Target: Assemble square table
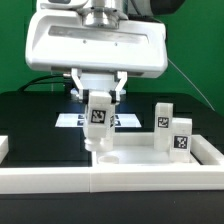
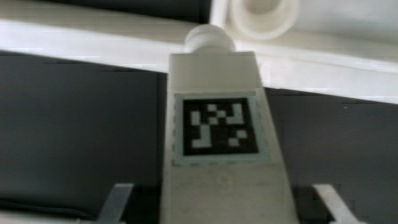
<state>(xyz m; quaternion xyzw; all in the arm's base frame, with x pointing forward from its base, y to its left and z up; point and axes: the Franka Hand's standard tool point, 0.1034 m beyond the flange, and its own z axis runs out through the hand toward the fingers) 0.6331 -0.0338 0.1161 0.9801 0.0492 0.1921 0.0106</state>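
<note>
My gripper (image 1: 98, 98) is shut on a white block leg (image 1: 98, 122) with a black-and-white tag on its face, holding it nearly upright. The leg's lower end is at the near left corner of the white square table top (image 1: 140, 158); I cannot tell whether it touches. In the wrist view the leg (image 2: 217, 120) fills the middle, running away from the gripper (image 2: 221, 205) with its rounded tip far from the jaws. A thin finger (image 2: 125, 200) shows on each side. Two more tagged legs (image 1: 163, 122) (image 1: 181, 141) stand upright at the top's right side.
A long white rail (image 1: 100, 185) runs along the front of the black surface, with a piece of it at the exterior view's left (image 1: 5, 148). The marker board (image 1: 70, 120) lies flat behind the held leg. A white band (image 2: 329, 70) and a rounded white shape (image 2: 267, 20) lie beyond the leg's tip.
</note>
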